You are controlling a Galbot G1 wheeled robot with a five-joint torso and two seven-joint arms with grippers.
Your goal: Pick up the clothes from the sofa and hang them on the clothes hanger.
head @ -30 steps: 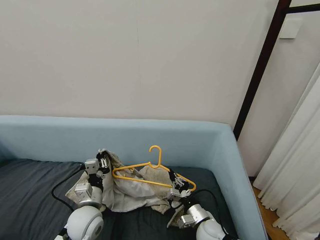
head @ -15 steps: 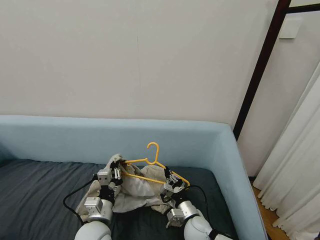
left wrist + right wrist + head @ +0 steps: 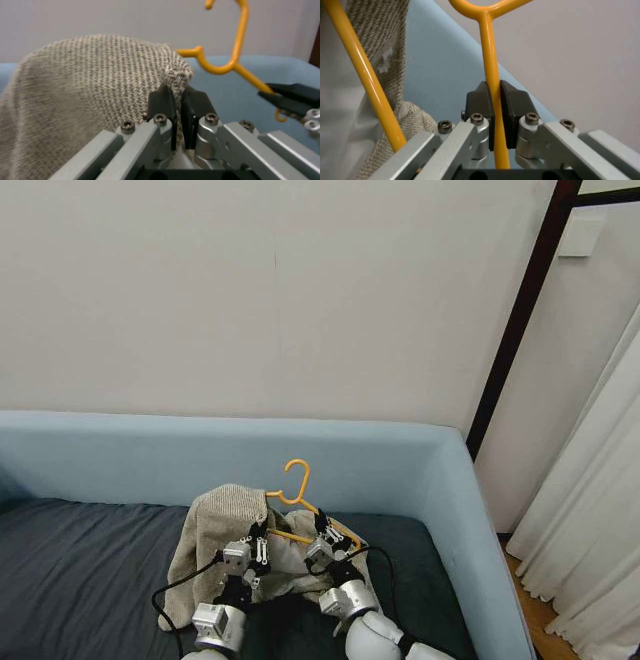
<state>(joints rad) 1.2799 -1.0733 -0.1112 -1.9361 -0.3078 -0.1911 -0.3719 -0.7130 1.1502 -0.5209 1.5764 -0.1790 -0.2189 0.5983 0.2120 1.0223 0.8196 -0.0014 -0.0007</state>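
Above the dark seat of the light-blue padded sofa [image 3: 120, 455], our left gripper [image 3: 258, 536] [image 3: 178, 108] is clamped on a folded edge of the beige woven knit garment [image 3: 215, 525] [image 3: 90, 86]. The garment hangs raised in front of the sofa's backrest, meeting the left end of the yellow wire clothes hanger [image 3: 293, 480] [image 3: 235, 56] [image 3: 490, 48]. Just beside it, our right gripper [image 3: 325, 538] [image 3: 495, 108] pinches the hanger's wire.

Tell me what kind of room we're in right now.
Most likely a home living room or bedroom: a light blue sofa with a dark seat, white curtains at the right and a dark door frame. The left claw grips the knit garment, right claw the yellow hanger, above the seat.
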